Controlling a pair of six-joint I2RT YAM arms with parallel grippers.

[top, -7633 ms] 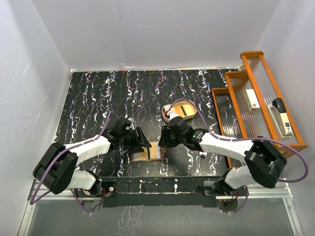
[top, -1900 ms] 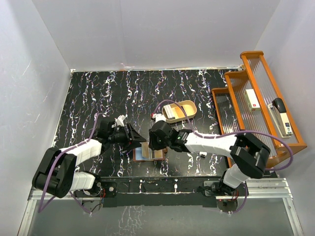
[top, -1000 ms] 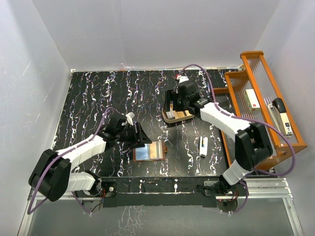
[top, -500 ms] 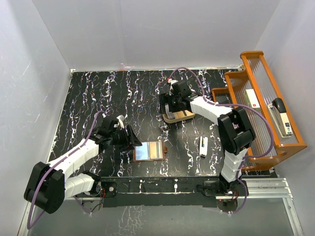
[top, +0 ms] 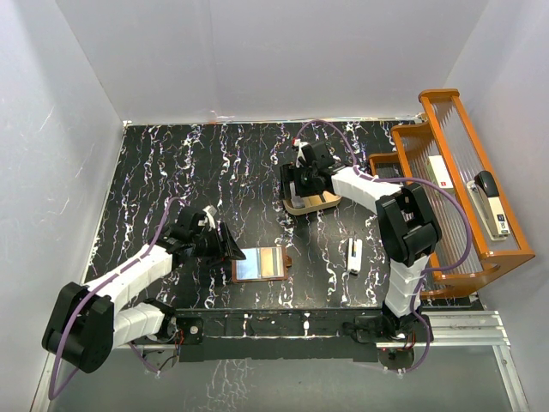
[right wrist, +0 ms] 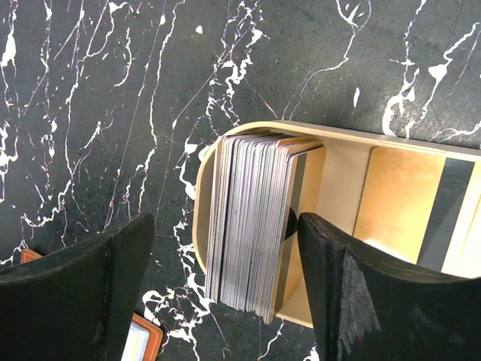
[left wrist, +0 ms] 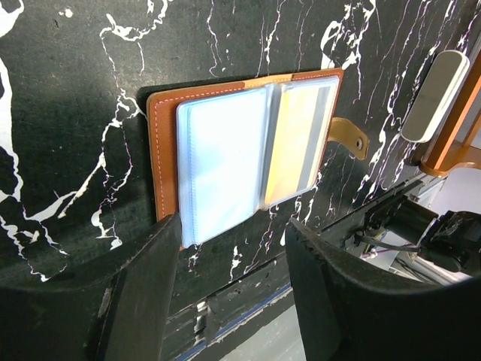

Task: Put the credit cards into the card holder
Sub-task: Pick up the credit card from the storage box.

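The table (top: 163, 172) is black with white marble veins. Plain white walls (top: 257, 60) close it in on three sides. An orange rack (top: 418, 146) stands along its right edge and carries a white box (top: 441, 172) and a stapler (top: 491, 202).

The wallet (top: 259, 264) lies open and flat near the front edge, its clear sleeves facing up and its snap strap (left wrist: 349, 135) sticking out to one side. A white stick (top: 353, 255) lies apart to its right. The tan tray (top: 322, 204) sits further back, near the middle of the table.

The left hand (top: 226, 245) hovers just beside the wallet's left edge, fingers (left wrist: 143, 286) spread and holding nothing. The right hand (top: 300, 182) hangs over the tray's left end, fingers (right wrist: 75, 293) wide apart on either side of the cards (right wrist: 252, 226) without gripping them.

The cards stand on edge as a packed stack in the tray's left compartment. One gold card (right wrist: 398, 199) with a dark stripe lies flat in the right compartment, cut off by the frame.

From above, the right hand hides most of the stack. In the left wrist view one sleeve page (left wrist: 297, 143) looks yellow, but I cannot tell whether a card sits in it. The wallet's near corner is covered by a finger. The right wrist view catches only a corner of the wallet at its bottom edge.
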